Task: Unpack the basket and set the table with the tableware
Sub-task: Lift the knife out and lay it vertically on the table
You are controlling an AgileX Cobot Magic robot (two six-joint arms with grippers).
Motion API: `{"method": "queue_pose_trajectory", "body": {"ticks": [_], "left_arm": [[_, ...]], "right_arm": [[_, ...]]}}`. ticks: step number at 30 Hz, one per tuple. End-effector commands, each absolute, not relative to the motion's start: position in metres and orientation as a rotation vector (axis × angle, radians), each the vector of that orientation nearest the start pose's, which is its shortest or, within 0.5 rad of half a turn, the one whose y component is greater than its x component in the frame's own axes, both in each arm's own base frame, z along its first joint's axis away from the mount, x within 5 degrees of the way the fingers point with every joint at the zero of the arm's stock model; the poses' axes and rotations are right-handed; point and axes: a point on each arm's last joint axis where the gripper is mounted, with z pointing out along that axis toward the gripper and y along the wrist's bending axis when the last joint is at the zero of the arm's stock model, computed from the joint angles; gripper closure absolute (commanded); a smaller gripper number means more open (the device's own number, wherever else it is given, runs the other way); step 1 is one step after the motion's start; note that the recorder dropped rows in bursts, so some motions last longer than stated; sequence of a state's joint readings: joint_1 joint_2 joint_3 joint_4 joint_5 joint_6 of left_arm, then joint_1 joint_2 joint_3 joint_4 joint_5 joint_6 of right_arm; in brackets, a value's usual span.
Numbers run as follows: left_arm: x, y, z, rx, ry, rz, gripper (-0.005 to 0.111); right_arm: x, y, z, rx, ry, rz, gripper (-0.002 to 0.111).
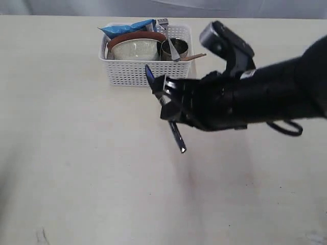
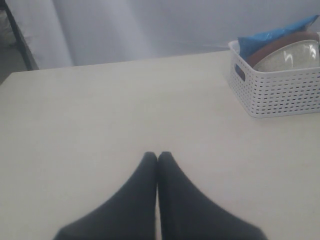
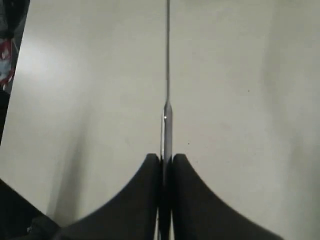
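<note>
Your white basket (image 1: 134,72) sits at the far side of the table (image 1: 76,163), near the middle. It is full. A blue snack packet (image 1: 127,26) lies at the back. In front of it a brown-red plate (image 1: 134,37) leans against a pale bowl (image 1: 135,50). Next to the bowl is a shiny steel cup (image 1: 179,48), and a steel fork (image 1: 163,24) rests across it with its prongs at the back rim. A thin brown stick (image 1: 196,57) pokes out over the basket's right side; you cannot tell what it is. Your right gripper (image 1: 166,99) is in front of the basket, up off the table. Its fingers (image 3: 145,200) are almost closed and pinch a steel knife (image 1: 178,137). The knife's free end slants down toward the table. In the right wrist view you see the knife edge-on, a thin line running out from between the fingers. Your left gripper (image 2: 158,160) is up off the table too, well away from the basket. Its fingers are pressed tight together and hold nothing. The table is wide and pale cream, with a few faint marks near the front corners. Behind the table hangs a pale grey curtain (image 2: 125,25), and a dark post (image 2: 17,35) stands at one side.
</note>
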State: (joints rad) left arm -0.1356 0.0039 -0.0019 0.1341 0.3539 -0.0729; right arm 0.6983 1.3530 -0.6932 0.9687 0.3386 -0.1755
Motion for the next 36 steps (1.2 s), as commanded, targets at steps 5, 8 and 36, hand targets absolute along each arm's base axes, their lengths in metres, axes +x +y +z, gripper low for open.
{"method": "queue_pose_trajectory", "body": {"ticks": [5, 8, 36], "left_arm": [[0.054, -0.003, 0.183, 0.144, 1.818, -0.019, 0.106], [0.054, -0.003, 0.183, 0.144, 1.818, -0.019, 0.106], [0.054, -0.003, 0.183, 0.146, 1.817, -0.018, 0.106]], "right_arm": [[0.143, 0.204, 0.181, 0.291, 2.461, 0.843, 0.109], [0.147, 0.220, 0.171, 0.284, 2.479, 0.800, 0.109], [0.189, 0.258, 0.110, 0.269, 2.826, 0.773, 0.108]]}}
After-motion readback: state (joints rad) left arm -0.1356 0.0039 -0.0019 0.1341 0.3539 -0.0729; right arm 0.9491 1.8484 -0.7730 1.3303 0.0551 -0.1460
